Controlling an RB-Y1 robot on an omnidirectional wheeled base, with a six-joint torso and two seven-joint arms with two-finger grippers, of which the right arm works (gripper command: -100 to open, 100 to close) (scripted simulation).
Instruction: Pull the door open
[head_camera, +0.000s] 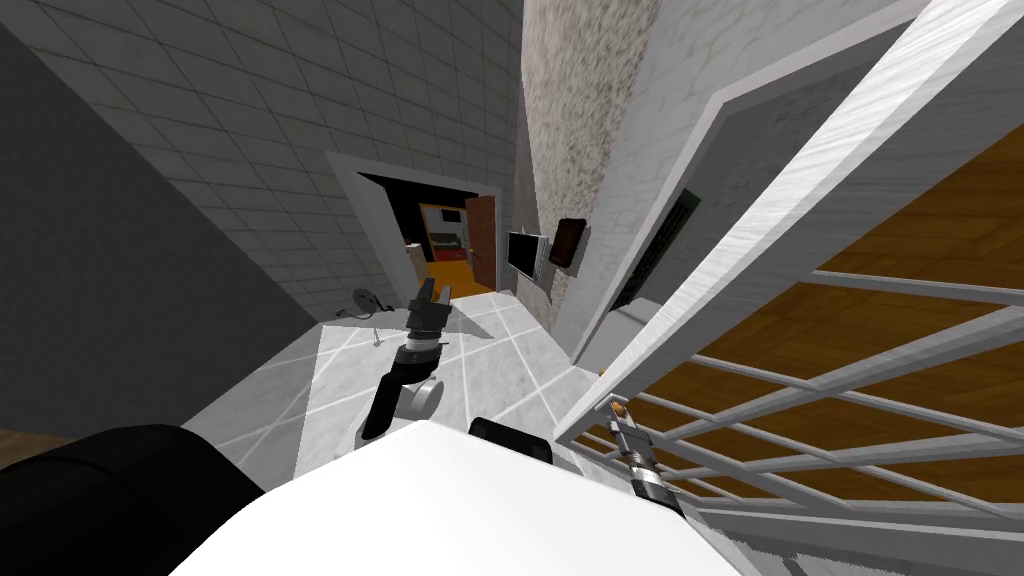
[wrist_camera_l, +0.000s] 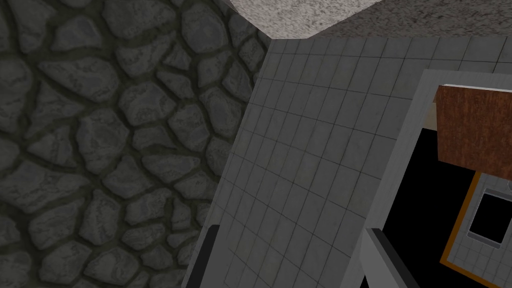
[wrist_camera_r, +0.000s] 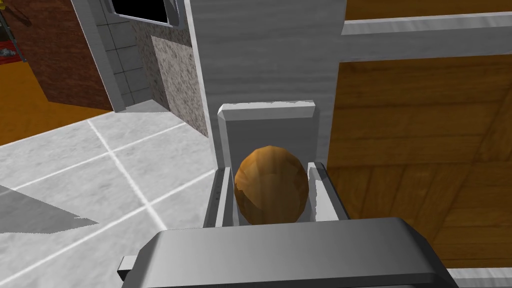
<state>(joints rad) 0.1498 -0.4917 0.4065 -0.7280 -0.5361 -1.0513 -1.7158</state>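
The door (head_camera: 760, 220) is a white frame with thin crossbars, and a wood floor shows through its panes. It stands swung partway open at my right. Its rounded brown knob (wrist_camera_r: 271, 186) sits on a white backplate (wrist_camera_r: 267, 117) on the door's stile (wrist_camera_r: 265, 60). My right gripper (wrist_camera_r: 270, 172) is shut on the knob, one finger pressing each side; the head view shows it (head_camera: 614, 408) at the door's lower edge. My left gripper (head_camera: 433, 293) is held up over the tiled floor, away from the door, with its fingers (wrist_camera_l: 205, 255) open and nothing between them.
Pale tiled floor (head_camera: 470, 350) stretches ahead to a far doorway with a brown door (head_camera: 482, 240) standing open. A dark panel (head_camera: 568, 242) and a white box (head_camera: 525, 253) hang on the wall at right. A small grey object (head_camera: 365, 300) lies on the floor by the left wall.
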